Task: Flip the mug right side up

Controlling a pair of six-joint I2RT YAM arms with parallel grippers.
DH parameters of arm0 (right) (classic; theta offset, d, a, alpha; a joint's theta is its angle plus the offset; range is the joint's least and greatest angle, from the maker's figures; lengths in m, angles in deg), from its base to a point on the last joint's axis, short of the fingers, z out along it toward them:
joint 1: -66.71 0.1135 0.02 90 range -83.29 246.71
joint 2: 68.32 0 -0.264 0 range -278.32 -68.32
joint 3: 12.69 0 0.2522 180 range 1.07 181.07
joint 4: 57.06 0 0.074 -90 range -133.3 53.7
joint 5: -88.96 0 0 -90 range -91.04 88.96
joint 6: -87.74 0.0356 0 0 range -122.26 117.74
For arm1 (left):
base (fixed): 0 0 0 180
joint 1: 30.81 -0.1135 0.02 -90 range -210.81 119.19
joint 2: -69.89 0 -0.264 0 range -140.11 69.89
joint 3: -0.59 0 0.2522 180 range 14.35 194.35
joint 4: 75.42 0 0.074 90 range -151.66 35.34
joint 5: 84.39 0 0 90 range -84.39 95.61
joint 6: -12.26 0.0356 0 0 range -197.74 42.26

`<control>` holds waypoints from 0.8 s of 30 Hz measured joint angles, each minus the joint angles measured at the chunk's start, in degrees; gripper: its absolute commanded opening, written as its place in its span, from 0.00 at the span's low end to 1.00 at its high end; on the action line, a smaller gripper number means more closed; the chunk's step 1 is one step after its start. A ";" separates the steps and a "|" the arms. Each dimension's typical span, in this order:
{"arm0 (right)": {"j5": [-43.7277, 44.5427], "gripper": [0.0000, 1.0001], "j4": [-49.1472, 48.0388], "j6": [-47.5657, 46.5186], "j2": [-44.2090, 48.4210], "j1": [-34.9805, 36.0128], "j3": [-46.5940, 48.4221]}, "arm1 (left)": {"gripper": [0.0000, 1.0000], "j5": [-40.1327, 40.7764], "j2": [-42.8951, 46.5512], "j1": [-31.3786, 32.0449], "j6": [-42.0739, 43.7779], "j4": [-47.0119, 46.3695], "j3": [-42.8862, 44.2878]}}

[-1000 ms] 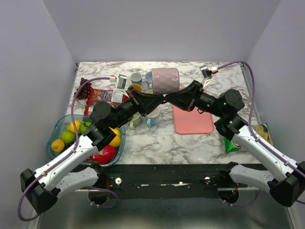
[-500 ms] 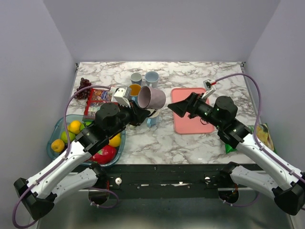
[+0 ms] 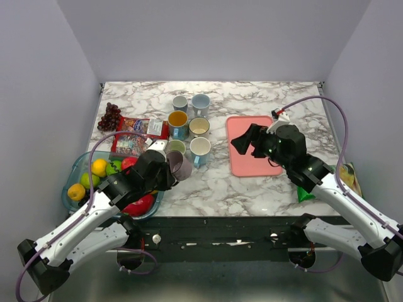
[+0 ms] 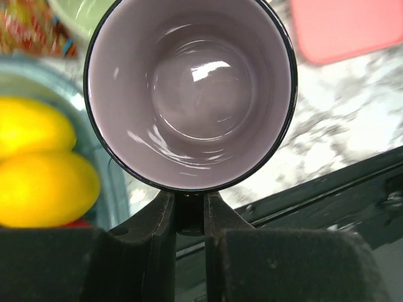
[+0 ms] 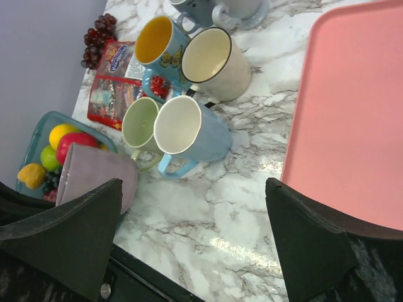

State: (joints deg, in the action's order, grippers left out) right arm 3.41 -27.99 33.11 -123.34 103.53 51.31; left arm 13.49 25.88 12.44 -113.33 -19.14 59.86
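Mug (image 4: 189, 94) is hanging low over the worktop (image 3: 214, 189), just beside the fruit bowl (image 3: 70, 202), my left fingers (image 4: 160, 242) clenching it below the rim. Right fingers (image 5: 69, 233) are gaping, holding nothing. Its long axis is leaning, mouth facing my left wrist; I'm planning to level the rim before lowering.

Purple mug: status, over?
Left end effector shut on purple mug, held tilted, not set down. Right end effector open, by pink tray. Green mug and fruit bowl close alongside.
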 measured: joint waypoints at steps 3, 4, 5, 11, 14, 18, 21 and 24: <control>0.94 1.00 0.87 -0.50 -0.66 0.00 0.50 | 0.00 0.59 -0.52 0.00 -1.46 3.10 -1.75; 1.14 1.00 1.27 -0.55 -0.85 0.00 0.48 | 0.00 0.63 -0.70 0.00 -1.86 3.50 -2.14; 1.27 1.00 1.49 -0.55 -1.07 0.00 0.48 | 0.00 0.76 -1.25 0.00 -2.58 3.91 -2.67; 2.16 1.00 2.47 -0.59 -1.55 0.00 0.48 | 0.00 0.76 -4.24 0.94 -6.16 3.48 -4.46; 2.49 1.00 2.69 -0.70 -1.55 -0.02 0.39 | 0.00 1.29 -5.01 1.99 -7.65 2.14 -5.62; 2.75 1.00 2.99 -0.79 -1.55 -0.09 0.17 | 0.00 3.34 -6.08 4.52 -9.07 0.35 -7.15; 2.84 1.00 3.23 -0.81 -1.55 -0.17 -0.07 | 0.00 5.90 -7.87 7.15 -10.14 -0.26 -7.80; 2.86 1.00 3.41 -0.79 -1.55 -0.20 -0.35 | 0.00 8.76 -10.47 9.60 -11.61 -0.63 -8.00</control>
State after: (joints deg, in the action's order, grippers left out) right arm 6.27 -24.58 32.32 -124.89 103.33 50.96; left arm 22.25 15.41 22.03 -124.94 -19.77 51.86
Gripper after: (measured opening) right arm 0.998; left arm 0.224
